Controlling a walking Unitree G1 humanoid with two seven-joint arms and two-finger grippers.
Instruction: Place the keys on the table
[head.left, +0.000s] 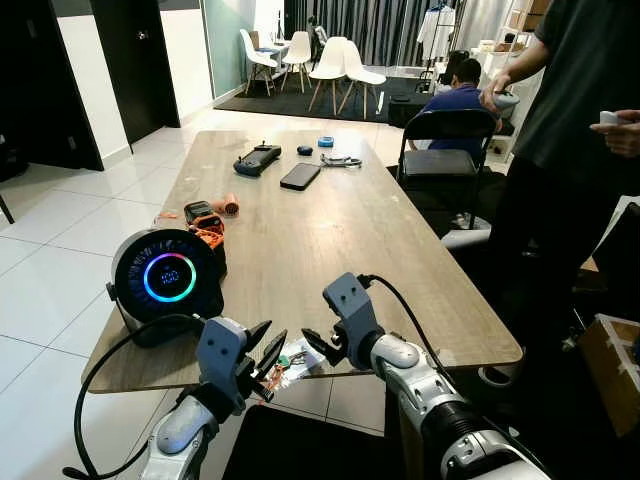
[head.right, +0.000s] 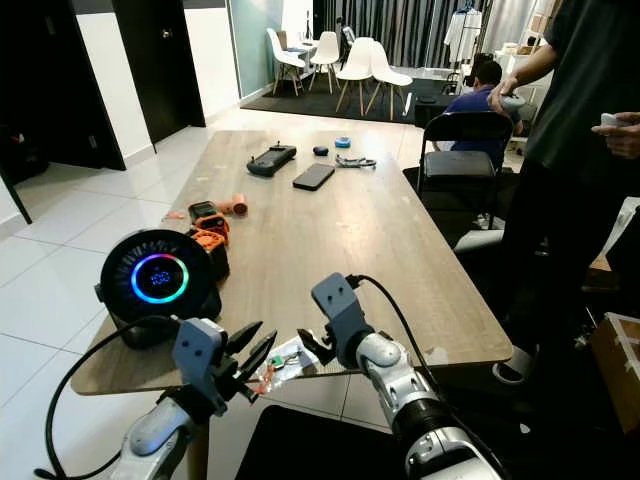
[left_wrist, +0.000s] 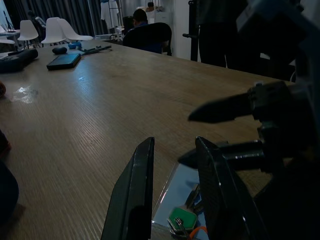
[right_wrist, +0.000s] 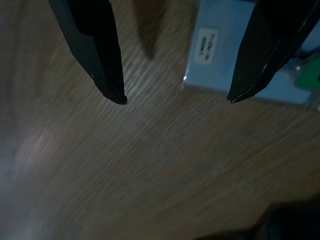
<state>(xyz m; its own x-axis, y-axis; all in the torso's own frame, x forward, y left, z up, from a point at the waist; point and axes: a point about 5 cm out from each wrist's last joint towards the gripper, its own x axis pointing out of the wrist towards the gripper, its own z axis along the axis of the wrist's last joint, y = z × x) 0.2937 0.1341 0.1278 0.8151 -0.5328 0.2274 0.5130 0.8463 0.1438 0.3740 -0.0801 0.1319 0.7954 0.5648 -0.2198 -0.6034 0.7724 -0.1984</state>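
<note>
Your keys (head.left: 287, 362) lie at the near edge of the wooden table (head.left: 330, 230), a small bunch with a green tag and an orange loop, resting on a clear plastic sleeve with a white label (right_wrist: 206, 46). The left gripper (head.left: 267, 357) sits just beside them at the table's lip, its two black fingers (left_wrist: 134, 195) parted with the keys showing between them; you can see it grips nothing. The right gripper (head.left: 322, 345) hovers on the other side of the bunch, fingers spread wide over bare wood and the sleeve's corner, also holding nothing.

Further out on your left stands a round black speaker (head.left: 166, 278) with a glowing ring, and behind it some orange and black tools (head.left: 207, 222). At the far end you have a phone (head.left: 300, 176), a black controller (head.left: 257, 158) and a few small items. A black chair (head.left: 446, 150) stands at the table's right side, and a person in dark clothes (head.left: 575, 130) stands beside it.
</note>
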